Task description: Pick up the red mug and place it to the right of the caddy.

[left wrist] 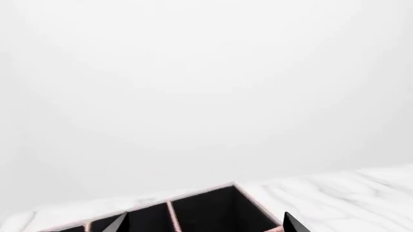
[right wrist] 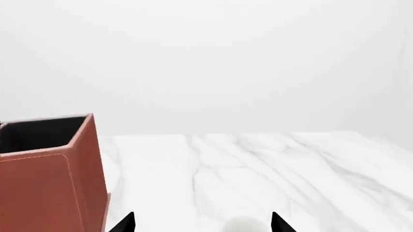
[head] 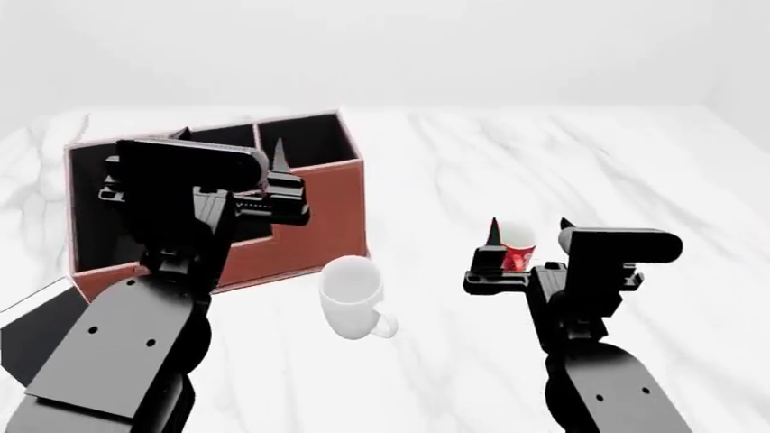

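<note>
The red mug (head: 518, 253) stands on the white marble table right of centre, and its white rim (right wrist: 242, 225) shows in the right wrist view. My right gripper (head: 527, 231) is open and empty, its tips short of the mug; in its own view the gripper (right wrist: 201, 223) shows only its two fingertips. The reddish-brown caddy (head: 316, 209) stands at the left, with black compartments (left wrist: 206, 212); it also shows in the right wrist view (right wrist: 45, 183). My left gripper (head: 229, 144) is open and empty above the caddy.
A plain white footed mug (head: 352, 293) stands in front of the caddy's right end, between the two arms. A black book (head: 31, 329) lies at the caddy's front left corner. The marble table (head: 578, 153) stretches back and right.
</note>
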Controlling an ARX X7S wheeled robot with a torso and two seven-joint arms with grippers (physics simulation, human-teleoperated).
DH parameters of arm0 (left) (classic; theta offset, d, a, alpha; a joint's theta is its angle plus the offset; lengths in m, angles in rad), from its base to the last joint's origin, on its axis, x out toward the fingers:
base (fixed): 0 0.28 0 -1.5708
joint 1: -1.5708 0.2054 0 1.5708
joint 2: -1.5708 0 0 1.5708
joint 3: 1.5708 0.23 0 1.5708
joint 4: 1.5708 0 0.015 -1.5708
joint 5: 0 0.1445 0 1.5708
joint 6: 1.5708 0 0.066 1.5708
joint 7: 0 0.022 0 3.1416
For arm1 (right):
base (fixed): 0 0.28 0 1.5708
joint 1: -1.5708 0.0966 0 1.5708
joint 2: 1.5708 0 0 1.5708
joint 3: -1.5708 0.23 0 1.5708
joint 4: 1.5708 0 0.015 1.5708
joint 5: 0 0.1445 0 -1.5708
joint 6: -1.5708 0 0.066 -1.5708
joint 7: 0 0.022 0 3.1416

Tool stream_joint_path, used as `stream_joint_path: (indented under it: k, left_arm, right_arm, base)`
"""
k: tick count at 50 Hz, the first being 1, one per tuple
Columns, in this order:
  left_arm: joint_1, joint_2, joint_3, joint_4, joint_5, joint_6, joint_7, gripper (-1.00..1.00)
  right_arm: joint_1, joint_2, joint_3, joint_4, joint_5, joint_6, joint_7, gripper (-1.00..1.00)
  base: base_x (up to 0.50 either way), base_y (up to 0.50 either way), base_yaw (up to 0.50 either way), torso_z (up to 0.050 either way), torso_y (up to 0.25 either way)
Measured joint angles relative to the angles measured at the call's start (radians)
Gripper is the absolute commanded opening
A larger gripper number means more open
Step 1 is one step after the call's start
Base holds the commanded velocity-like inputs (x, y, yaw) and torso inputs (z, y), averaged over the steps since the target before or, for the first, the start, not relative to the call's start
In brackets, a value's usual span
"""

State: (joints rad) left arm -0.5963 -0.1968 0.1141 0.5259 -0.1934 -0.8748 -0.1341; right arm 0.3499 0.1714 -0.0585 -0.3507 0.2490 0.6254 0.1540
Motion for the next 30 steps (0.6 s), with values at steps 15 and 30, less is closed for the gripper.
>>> stream_joint_path:
  k: [15, 30]
  left_arm:
    - [-0.011, -0.008, 0.003, -0.004, -0.008, 0.0, -0.005, 1.0]
    - [-0.011, -0.015, 0.003, -0.002, -0.014, 0.003, -0.013, 1.0]
  right_arm:
    - [0.005, 0.006, -0.001, 0.003, 0.014, -0.002, 0.005, 1.0]
    - [0.006, 0.01, -0.006, 0.01, 0.019, -0.01, 0.018, 1.0]
  base:
    - [0.5, 0.0, 0.0, 0.0, 0.001]
    - [0.3, 0.0, 0.0, 0.0, 0.002]
